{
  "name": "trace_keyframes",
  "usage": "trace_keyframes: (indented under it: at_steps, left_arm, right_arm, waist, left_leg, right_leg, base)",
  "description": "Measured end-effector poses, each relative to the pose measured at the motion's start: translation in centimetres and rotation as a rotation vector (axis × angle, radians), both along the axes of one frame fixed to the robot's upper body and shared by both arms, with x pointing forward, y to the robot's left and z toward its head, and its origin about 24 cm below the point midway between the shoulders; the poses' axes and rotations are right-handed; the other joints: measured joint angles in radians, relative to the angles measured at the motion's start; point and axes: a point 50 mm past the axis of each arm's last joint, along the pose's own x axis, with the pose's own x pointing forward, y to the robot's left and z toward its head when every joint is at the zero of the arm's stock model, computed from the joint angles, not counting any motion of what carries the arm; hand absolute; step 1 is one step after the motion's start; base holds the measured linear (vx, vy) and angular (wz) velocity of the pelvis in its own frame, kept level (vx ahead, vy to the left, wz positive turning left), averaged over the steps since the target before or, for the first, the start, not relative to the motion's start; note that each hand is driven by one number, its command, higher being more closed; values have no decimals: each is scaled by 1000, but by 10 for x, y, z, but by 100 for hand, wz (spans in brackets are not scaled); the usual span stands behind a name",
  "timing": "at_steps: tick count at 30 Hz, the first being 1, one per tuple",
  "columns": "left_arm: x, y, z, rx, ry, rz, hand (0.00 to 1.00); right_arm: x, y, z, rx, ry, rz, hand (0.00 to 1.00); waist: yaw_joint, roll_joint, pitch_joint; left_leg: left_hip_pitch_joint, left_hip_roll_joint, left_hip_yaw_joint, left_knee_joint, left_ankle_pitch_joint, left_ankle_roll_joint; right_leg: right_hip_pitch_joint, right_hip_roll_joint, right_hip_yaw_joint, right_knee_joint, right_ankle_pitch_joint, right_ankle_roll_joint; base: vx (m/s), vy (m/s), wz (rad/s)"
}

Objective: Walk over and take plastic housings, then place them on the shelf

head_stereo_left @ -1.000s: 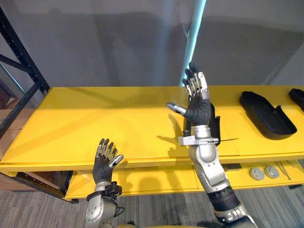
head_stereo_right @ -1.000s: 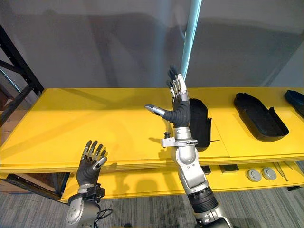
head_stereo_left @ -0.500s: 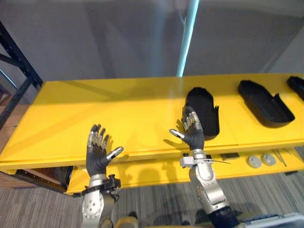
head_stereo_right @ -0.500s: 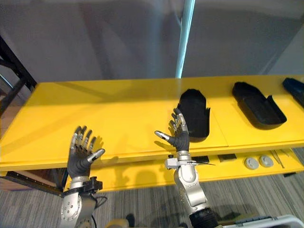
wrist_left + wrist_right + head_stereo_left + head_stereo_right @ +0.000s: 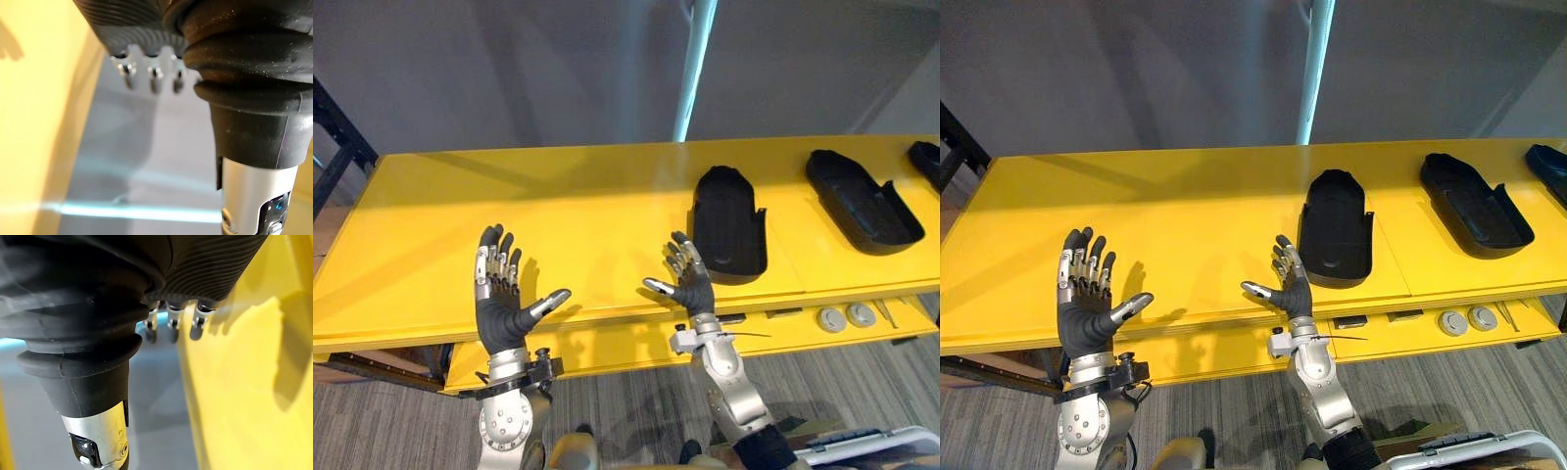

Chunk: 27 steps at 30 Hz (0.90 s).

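Note:
Three black plastic housings lie on the yellow table point(image 5: 558, 211): one point(image 5: 729, 223) in the middle right, a second point(image 5: 860, 201) further right, and a third point(image 5: 927, 160) cut off at the right edge. My right hand point(image 5: 688, 284) hovers open, fingers straight and spread, near the table's front edge, just left of and nearer than the first housing. My left hand point(image 5: 501, 305) is raised open at the front left, holding nothing. Both hands are apart from the housings.
A lower yellow ledge point(image 5: 636, 348) under the table's front holds two round grey discs point(image 5: 844, 317) and small dark parts at the right. A black shelf frame point(image 5: 333, 157) stands at the far left. A light blue vertical strip point(image 5: 693, 69) runs up the grey wall behind.
My right hand has dropped from over the first housing back to the table's front edge, uncovering it. My left hand has risen. The camera has shifted, so the table sits differently in view.

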Motion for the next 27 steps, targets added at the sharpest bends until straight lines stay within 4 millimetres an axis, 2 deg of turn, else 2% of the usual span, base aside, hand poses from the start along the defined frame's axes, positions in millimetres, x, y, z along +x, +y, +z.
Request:
trace_keyframes:
  at_steps: [6, 9, 13, 18, 27]
  left_arm:
    - [0, -2, 0, 2, 2, -10, 0]
    - [0, -4, -1, -6, 6, -11, 0]
    - [0, -4, -2, -13, 11, -7, 0]
    - [0, -5, -2, -18, 14, -5, 0]
    - [-1, -11, -4, -24, 28, -40, 0]
  right_arm:
    - [7, 2, 3, -14, 25, -44, 0]
    - [8, -1, -11, -69, 87, -141, 0]
    - [16, -8, -5, -82, 64, -226, 0]
    - [27, -21, 6, -81, 28, -304, 0]
    - [29, -32, 7, -84, 24, -341, 0]
  waist:
    - [1, 6, 31]
    - [0, 7, 38]
    - [-2, 10, 42]
    - [-3, 27, 81]
    - [-19, 27, 81]
  left_leg:
    - [-13, 1, -2, 27, -14, 3]
    - [-15, -2, -2, 28, -17, 5]
    - [-31, -4, -4, 29, -16, 5]
    - [-30, -11, -8, 28, -15, 6]
    - [-21, -17, -31, 12, -2, 3]
  right_leg:
    - [1, 0, 0, 1, 0, 0]
    - [0, -2, 0, 1, 0, 0]
    - [-15, -2, 1, 2, 0, 0]
    - [-15, -5, 0, 10, 0, 0]
    - [-15, -8, -1, 23, -11, -16]
  base:
    - [3, 6, 1]
    - [6, 6, 1]
    - [5, 6, 2]
    - [0, 2, 1]
    - [10, 2, 8]
